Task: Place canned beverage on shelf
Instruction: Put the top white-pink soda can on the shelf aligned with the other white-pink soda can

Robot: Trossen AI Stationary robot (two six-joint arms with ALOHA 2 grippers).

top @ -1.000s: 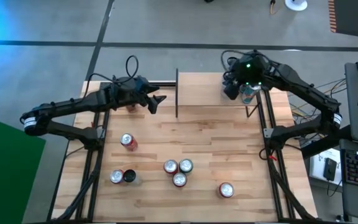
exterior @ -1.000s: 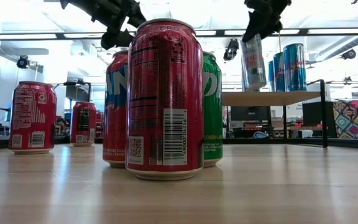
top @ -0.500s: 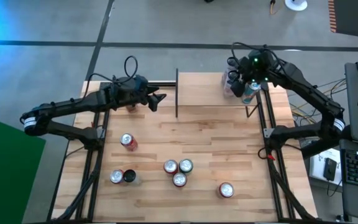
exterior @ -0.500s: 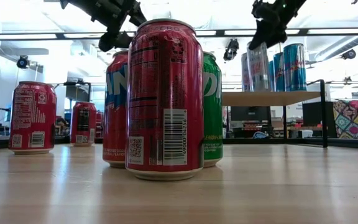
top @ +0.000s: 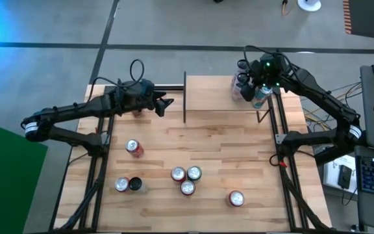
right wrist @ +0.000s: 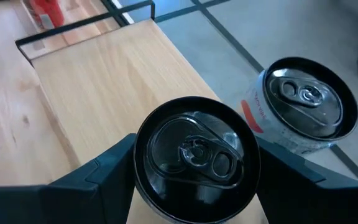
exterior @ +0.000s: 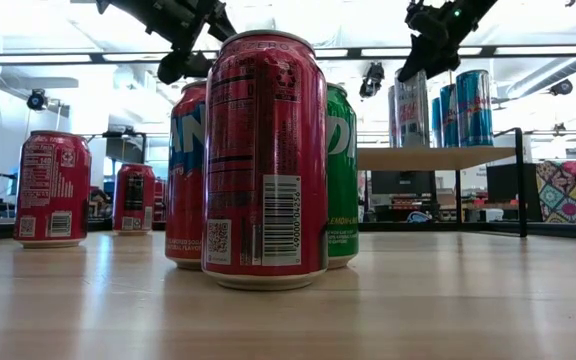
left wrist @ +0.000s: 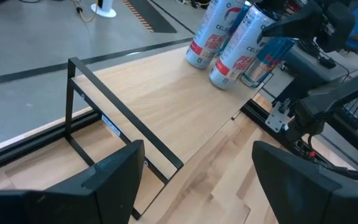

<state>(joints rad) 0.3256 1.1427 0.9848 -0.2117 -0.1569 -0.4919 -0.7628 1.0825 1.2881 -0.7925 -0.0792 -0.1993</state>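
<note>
My right gripper [right wrist: 194, 165] is shut on a slim canned beverage [exterior: 413, 110] with a dark top. The can stands on the shelf [top: 210, 97], a small light-wood board on black uprights at the table's far side, near its right end. Beside it on the shelf are a white and red can [left wrist: 205, 34] and a blue can [exterior: 474, 108]. My left gripper [top: 166, 104] hovers open above the table's far left, just off the shelf's left end, with nothing between its fingers. My right gripper pinches the can's upper end just below the rim [right wrist: 145, 158] between its two fingers, one on each side. The fingers [right wrist: 98, 180] slant down from above. The can stands upright with its base on the shelf board.
Several cans stand on the near half of the tabletop: a red one [top: 133, 148] at the left, a pair [top: 128, 184] near the left front, a cluster of three [top: 186, 179] in the middle, one [top: 236, 198] at the right front. Bare shelf board lies left of the cans [left wrist: 154, 93].
My right gripper has carried the can down and toward the shelf's far right end. The can, which hung tilted apart from the two others, now stands upright next to them. My left gripper has rolled a little in place.
</note>
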